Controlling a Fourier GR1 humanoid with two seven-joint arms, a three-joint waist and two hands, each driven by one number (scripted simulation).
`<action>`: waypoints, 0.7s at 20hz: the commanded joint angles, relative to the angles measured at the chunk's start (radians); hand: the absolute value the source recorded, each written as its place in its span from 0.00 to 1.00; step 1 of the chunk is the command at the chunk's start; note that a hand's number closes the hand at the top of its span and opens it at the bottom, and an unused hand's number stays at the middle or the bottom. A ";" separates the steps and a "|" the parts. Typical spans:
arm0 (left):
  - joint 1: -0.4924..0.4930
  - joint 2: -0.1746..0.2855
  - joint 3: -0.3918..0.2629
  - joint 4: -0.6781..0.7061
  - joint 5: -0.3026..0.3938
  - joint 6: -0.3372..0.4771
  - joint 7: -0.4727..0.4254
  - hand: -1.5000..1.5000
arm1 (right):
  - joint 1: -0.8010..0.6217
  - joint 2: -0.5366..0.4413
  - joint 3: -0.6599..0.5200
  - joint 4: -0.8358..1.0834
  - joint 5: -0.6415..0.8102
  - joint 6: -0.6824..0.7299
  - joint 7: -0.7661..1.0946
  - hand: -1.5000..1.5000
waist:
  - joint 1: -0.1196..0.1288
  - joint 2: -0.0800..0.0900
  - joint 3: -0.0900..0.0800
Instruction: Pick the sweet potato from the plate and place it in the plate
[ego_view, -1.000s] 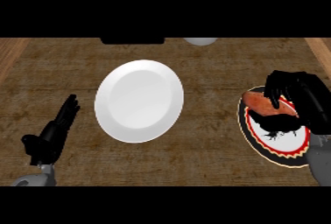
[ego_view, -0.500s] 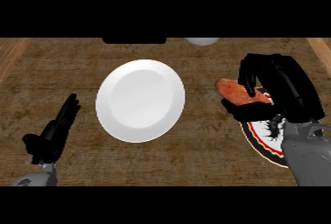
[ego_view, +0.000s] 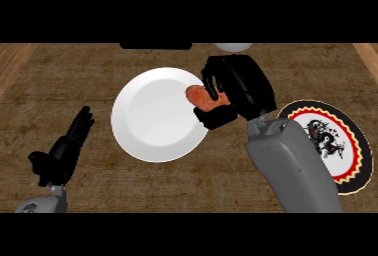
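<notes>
The right robot hand (ego_view: 238, 89) is curled round the sweet potato (ego_view: 200, 97), holding it over the right rim of the white plate (ego_view: 151, 120). Released here, it could catch that rim and roll onto the counter (ego_view: 66, 70). The left robot hand (ego_view: 63, 150) rests open at lower left. The dark plate (ego_view: 339, 150) bears a dragon figure; no writing is readable.

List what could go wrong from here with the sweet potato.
1. The sweet potato, held in the right hand, hangs over the white plate at its right rim, not its middle; released here, it may hit the rim and roll onto the counter.
2. The hand curls under it, so lowering could knock the rim and shift the plate.
</notes>
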 joint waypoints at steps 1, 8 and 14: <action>0.017 -0.002 0.001 0.023 0.001 -0.024 -0.031 0.50 | -0.076 0.052 0.053 0.175 -0.009 -0.104 -0.015 1.00 | 0.000 0.001 0.000; -0.022 -0.050 -0.045 -0.079 -0.039 0.043 0.093 0.50 | -0.190 0.054 0.277 0.389 -0.146 -0.340 0.077 1.00 | 0.013 0.001 0.000; -0.072 -0.029 -0.018 0.018 -0.023 0.002 0.023 0.50 | -0.289 0.054 0.271 0.542 -0.373 -0.557 0.136 0.00 | 0.039 0.010 0.000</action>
